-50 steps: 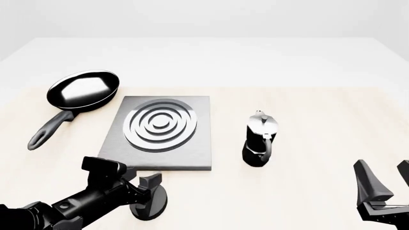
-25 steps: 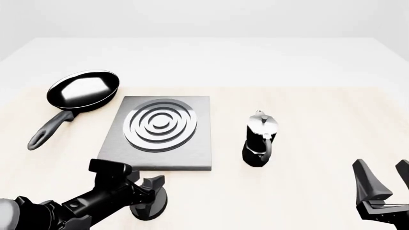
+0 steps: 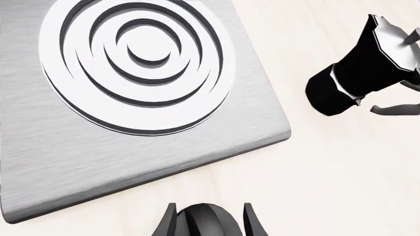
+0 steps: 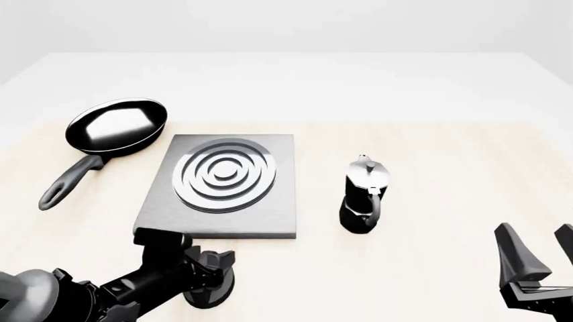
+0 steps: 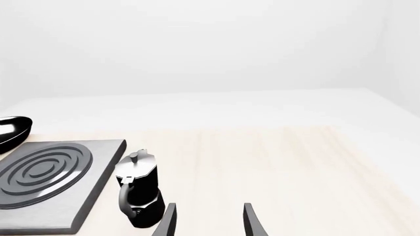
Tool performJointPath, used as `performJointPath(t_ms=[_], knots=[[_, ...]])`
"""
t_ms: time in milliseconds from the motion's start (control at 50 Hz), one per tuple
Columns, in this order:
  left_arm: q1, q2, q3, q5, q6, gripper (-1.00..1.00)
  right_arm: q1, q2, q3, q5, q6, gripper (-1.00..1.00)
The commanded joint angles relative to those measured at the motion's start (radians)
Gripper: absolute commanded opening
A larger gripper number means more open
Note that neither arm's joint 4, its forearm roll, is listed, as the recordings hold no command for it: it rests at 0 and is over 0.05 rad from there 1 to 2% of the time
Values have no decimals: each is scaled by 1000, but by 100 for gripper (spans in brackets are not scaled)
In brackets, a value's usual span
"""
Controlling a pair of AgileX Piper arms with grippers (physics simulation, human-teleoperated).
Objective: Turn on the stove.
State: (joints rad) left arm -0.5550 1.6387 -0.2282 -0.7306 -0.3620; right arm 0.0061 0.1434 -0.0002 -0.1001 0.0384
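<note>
Left fingers (image 3: 169,223): set on either side of the knob (image 3: 204,221), touching or nearly so; a firm grip cannot be confirmed.
Left gripper (image 4: 208,274): lowered onto the knob at the near edge of the table (image 4: 430,201).
Knob: placed just in front of the stove's near edge, apart from the slab.
Stove (image 4: 224,184): laid flat at the table's centre-left, silver rings facing up.
Right gripper (image 4: 537,258): held spread wide at the near right, nothing gripped between its fingers (image 5: 251,221).
Pot (image 4: 366,196): stood upright, right of the stove.
Pan (image 4: 115,127): placed left of the stove, handle pointed toward the near side.
</note>
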Motion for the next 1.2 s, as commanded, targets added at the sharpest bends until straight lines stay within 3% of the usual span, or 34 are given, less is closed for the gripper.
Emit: performJointPath(t_ms=[20,260,600,1200], knots=[[-8,54,-5,-26,-15,100,1,-8,0,6,5,100],[12,72,4,-41,-5,100,2,-11,0,9,7,100],[157,12,42,-31,58,100,7,0,0,2,1,100],[304,-120,67,29,130,100,12,23,-1,-15,-5,100]])
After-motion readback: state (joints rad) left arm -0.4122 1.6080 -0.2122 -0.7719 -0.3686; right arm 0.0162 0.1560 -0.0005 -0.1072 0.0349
